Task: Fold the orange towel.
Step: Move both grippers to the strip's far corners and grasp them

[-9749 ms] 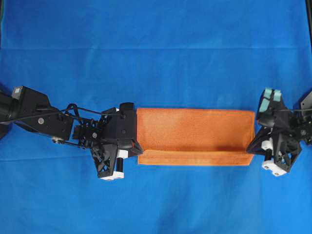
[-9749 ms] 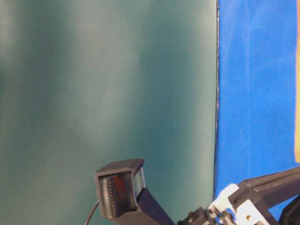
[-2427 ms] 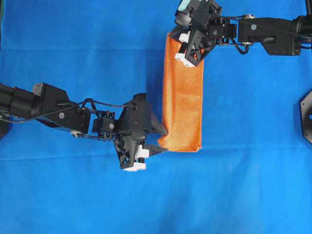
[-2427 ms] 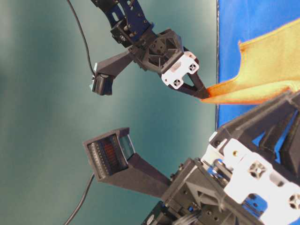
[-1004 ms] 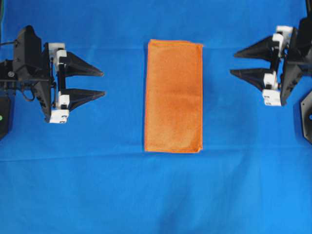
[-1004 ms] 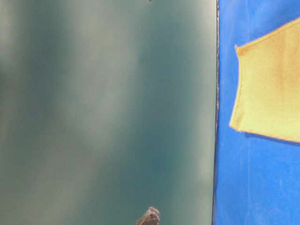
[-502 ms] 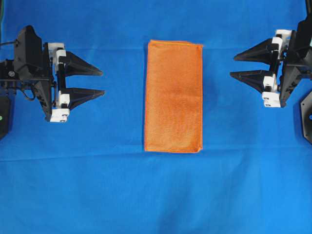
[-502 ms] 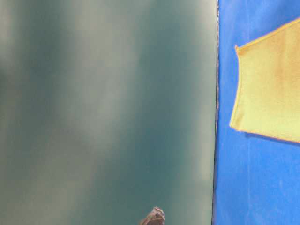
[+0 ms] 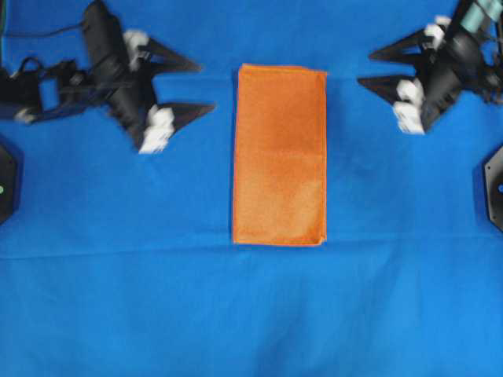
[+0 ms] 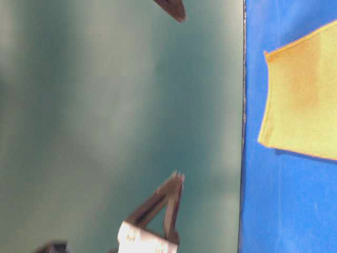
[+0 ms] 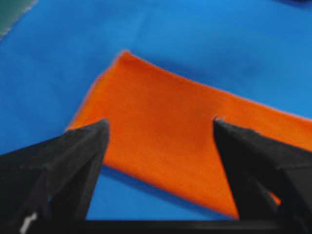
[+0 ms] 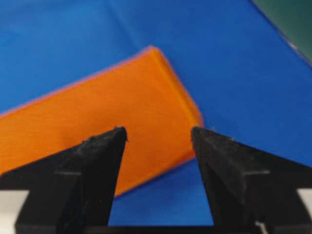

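The orange towel [image 9: 279, 153] lies flat on the blue table cloth as a long, narrow folded rectangle running front to back. It also shows in the wrist views as the towel [image 11: 170, 131] and the towel [image 12: 112, 107], and as the towel [image 10: 305, 105] at table level. My left gripper [image 9: 204, 85] hovers left of the towel's far half, open and empty, tips pointing at it. In its own view the left gripper [image 11: 161, 121] frames the towel's edge. My right gripper [image 9: 365, 69] is open and empty, off the towel's far right corner. The right gripper [image 12: 158, 129] faces that corner. Both are blurred.
The blue table cloth [image 9: 251, 314] covers the whole table. Black arm bases sit at the left edge [image 9: 6, 181] and right edge [image 9: 495, 184]. A dull green backdrop [image 10: 105, 105] fills the table-level view beside the cloth's edge; a left finger [image 10: 167, 203] crosses it.
Both arms have swung toward the far side and in toward the towel. The left jaws have spread wider. The towel has not moved.
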Tool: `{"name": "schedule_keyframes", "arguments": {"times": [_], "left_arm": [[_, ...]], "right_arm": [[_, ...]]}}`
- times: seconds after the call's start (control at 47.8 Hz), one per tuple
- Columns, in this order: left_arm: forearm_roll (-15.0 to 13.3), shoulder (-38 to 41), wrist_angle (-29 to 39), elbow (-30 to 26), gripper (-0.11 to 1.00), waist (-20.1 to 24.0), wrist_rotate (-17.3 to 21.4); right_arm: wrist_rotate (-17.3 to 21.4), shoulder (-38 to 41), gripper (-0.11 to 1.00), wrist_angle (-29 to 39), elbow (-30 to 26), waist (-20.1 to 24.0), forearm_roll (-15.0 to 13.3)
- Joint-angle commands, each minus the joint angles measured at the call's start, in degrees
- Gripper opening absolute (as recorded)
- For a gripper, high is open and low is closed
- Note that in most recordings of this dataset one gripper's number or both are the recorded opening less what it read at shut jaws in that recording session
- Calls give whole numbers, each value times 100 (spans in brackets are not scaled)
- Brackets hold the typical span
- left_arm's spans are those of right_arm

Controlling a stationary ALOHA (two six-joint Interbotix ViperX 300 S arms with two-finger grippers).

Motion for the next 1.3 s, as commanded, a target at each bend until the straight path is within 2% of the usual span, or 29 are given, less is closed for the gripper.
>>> {"name": "schedule_keyframes", "arguments": {"times": [0.0, 0.23, 0.377, 0.628, 0.837, 0.9, 0.983, 1.046, 1.172, 1.213, 1.276], "left_arm": [[9, 413, -53, -475, 83, 220, 18], [9, 1591, -123, -1160, 85, 527, 237], [9, 2206, -185, -1441, 85, 668, 237], [9, 2900, -387, -1608, 85, 721, 237], [9, 3050, -413, -1626, 82, 835, 237], [9, 3050, -413, -1617, 75, 861, 246], [18, 3059, -413, -1617, 56, 861, 272], [9, 3085, -439, -1626, 39, 853, 334], [18, 3155, -598, -1626, 8, 791, 519], [9, 3155, -615, -1626, 2, 765, 563], [18, 3155, -615, -1617, 2, 729, 580]], "right_arm": [[-9, 422, 62, -105, -281, -167, -105], [-18, 1793, 62, -457, -712, -466, -255], [-35, 2479, 62, -563, -976, -563, -308], [-62, 3182, 62, -809, -1151, -571, -316], [-79, 3366, 61, -835, -1204, -615, -316], [-79, 3384, 60, -853, -1187, -650, -316], [-88, 3401, 52, -870, -1151, -650, -316], [-88, 3419, 38, -932, -1134, -650, -308], [-88, 3428, 5, -1151, -1090, -650, -281], [-88, 3428, 3, -1187, -1090, -650, -272], [-79, 3428, 3, -1222, -1081, -650, -255]]}}
